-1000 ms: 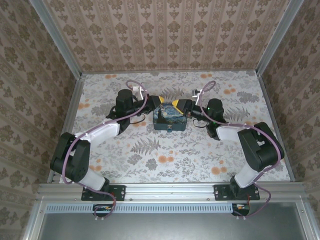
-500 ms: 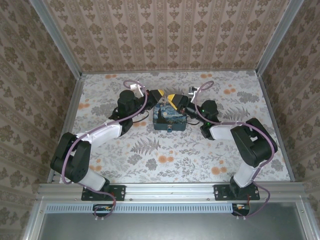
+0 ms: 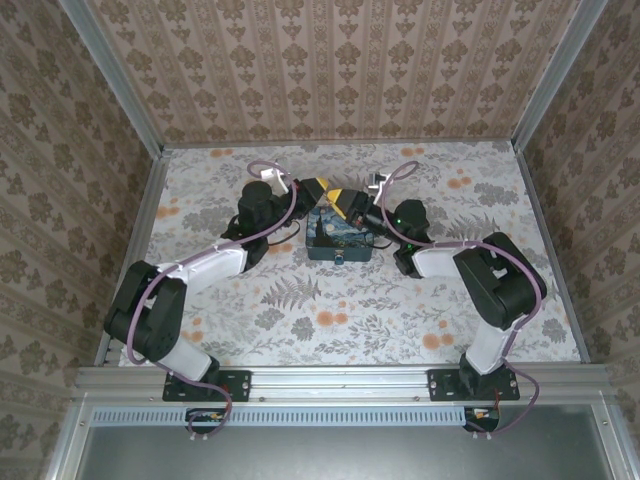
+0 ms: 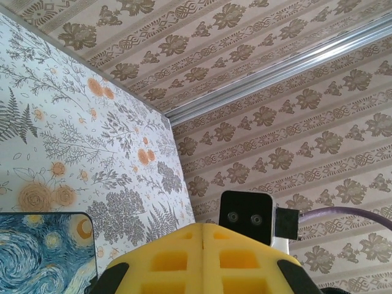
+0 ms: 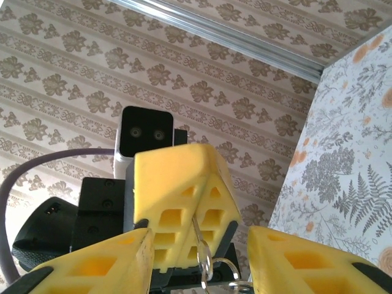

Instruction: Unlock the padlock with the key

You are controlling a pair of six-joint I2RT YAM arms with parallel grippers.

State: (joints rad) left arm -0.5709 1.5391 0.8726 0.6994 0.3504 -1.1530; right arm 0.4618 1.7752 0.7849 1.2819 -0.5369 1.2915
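My left gripper [image 3: 320, 188] hovers above the far edge of the blue night-sky tin [image 3: 340, 238]. In the right wrist view its yellow fingers [image 5: 180, 202] are pressed shut on a thin metal key [image 5: 199, 236], with wire rings [image 5: 214, 269] hanging below. My right gripper [image 3: 345, 203] faces it tip to tip and stands open [image 5: 202, 269], its pads on either side of the rings without touching them. In the left wrist view my own gripper [image 4: 203, 225] shows its shut seam. A tiny pale spot [image 3: 340, 258] sits on the tin's near wall, too small to identify as the padlock.
The tin's corner [image 4: 43, 251] lies just below the left fingers. The floral table [image 3: 330, 310] spreads in front of the tin. Patterned walls [image 3: 330, 70] close the back and both sides, and the right wrist's camera block [image 4: 246, 217] hangs close ahead of the left fingers.
The right gripper has swung left and slightly away from me, closing in on the left gripper above the tin. The left gripper has lifted a little toward the back.
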